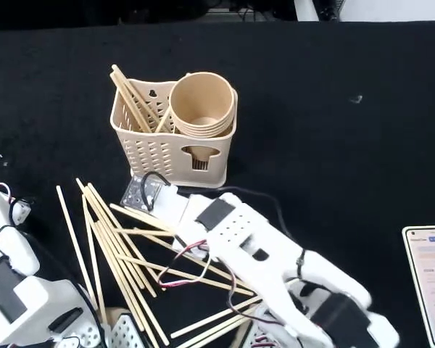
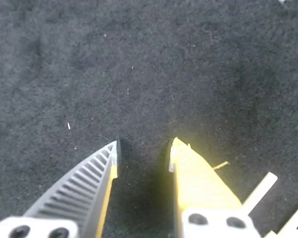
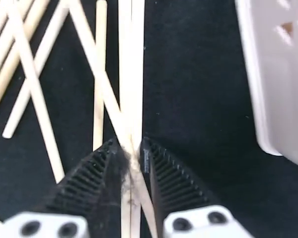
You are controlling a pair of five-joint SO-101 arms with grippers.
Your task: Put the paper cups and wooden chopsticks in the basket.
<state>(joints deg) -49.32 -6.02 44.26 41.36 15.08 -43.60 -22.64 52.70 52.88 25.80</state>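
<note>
A cream perforated basket (image 1: 156,148) stands on the black table and holds stacked paper cups (image 1: 201,101) and a few wooden chopsticks (image 1: 134,98). Several loose chopsticks (image 1: 116,246) lie scattered in front of it. My right arm (image 1: 232,232) stretches over this pile toward the basket. My right gripper (image 3: 128,144) is down on the table, shut on a pair of chopsticks (image 3: 131,74), with the basket wall (image 3: 273,74) close beside it. Over bare black cloth my left gripper (image 2: 143,148) stands open, nothing between its fingers. The left arm (image 1: 22,290) sits at the near left corner.
A phone (image 1: 428,275) lies at the right edge of the table. Chopstick ends (image 2: 260,188) show beside the left gripper's yellow finger. Bare black cloth spreads behind and to the right of the basket.
</note>
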